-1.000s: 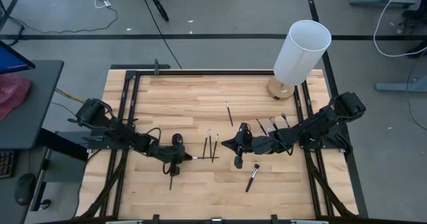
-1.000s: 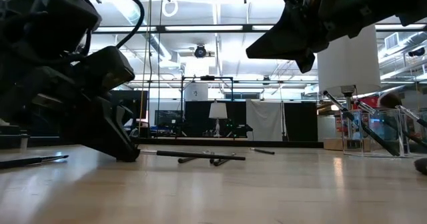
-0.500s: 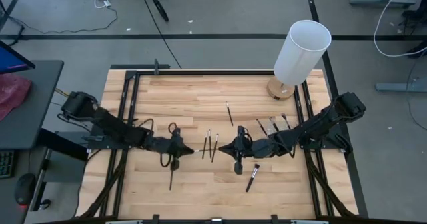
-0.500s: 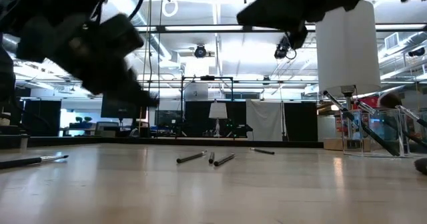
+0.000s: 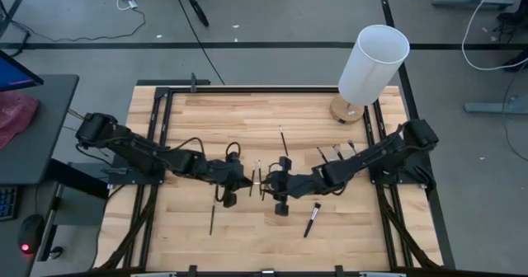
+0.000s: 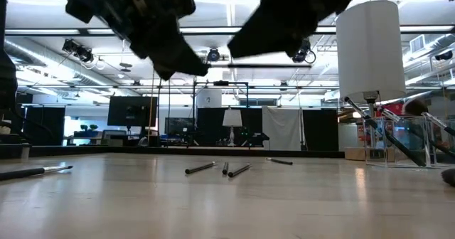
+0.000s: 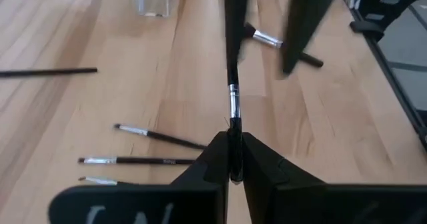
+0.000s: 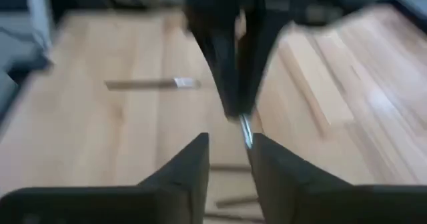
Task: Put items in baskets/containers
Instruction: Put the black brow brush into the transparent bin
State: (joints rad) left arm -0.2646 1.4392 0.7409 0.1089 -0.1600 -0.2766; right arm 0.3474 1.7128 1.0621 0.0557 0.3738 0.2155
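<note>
Three brushes [image 5: 261, 180] lie mid-table [image 5: 247, 120] between the two grippers — the lamp [image 5: 369, 67] stands at the far right corner.

left end effector [image 7: 231, 159] clamped; right end effector [image 8: 230, 159] parted; tips facing mid-table.

the worktop [image 5: 206, 120] is showing pale wooden planks inside a dark frame. three thin brushes [image 5: 261, 178] are lying close together near its middle, and a single brush [image 5: 283, 140] is lying just behind them. a brush with a fuller tip [image 5: 312, 218] is resting toward the front edge, and another thin brush [image 5: 211, 218] is lying at the front left. a clear holder [image 5: 338, 155] with brushes in it is standing at the right, and a white cylinder on a round wooden base [image 5: 348, 110] is standing at the far right corner.
</note>
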